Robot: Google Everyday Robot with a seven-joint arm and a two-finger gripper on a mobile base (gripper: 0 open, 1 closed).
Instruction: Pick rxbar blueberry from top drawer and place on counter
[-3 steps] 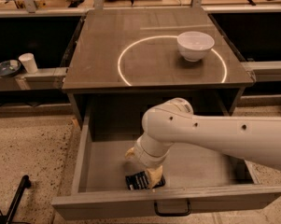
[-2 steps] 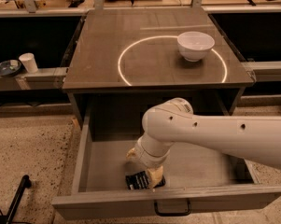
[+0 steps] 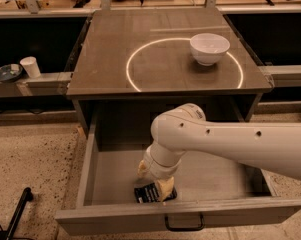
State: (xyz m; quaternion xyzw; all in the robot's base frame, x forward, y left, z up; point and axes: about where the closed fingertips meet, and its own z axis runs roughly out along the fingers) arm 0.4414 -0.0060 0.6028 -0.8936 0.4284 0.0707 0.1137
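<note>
The top drawer (image 3: 85,184) is pulled out below the counter (image 3: 115,39), a grey-brown top with a thin white circle. The rxbar blueberry (image 3: 149,194), a dark wrapper with white print, lies flat on the drawer floor near the front wall. My gripper (image 3: 154,179) reaches down into the drawer right over the bar. Its cream fingers (image 3: 165,188) stand apart: one rests over the bar's right part, the other just behind the bar. The bar is partly hidden by them and still lies on the floor.
A white bowl (image 3: 209,48) stands on the counter at the right side of the circle. A small white cup (image 3: 30,66) and a dish (image 3: 7,73) sit on a shelf at the left. A black pole (image 3: 17,214) leans at the lower left.
</note>
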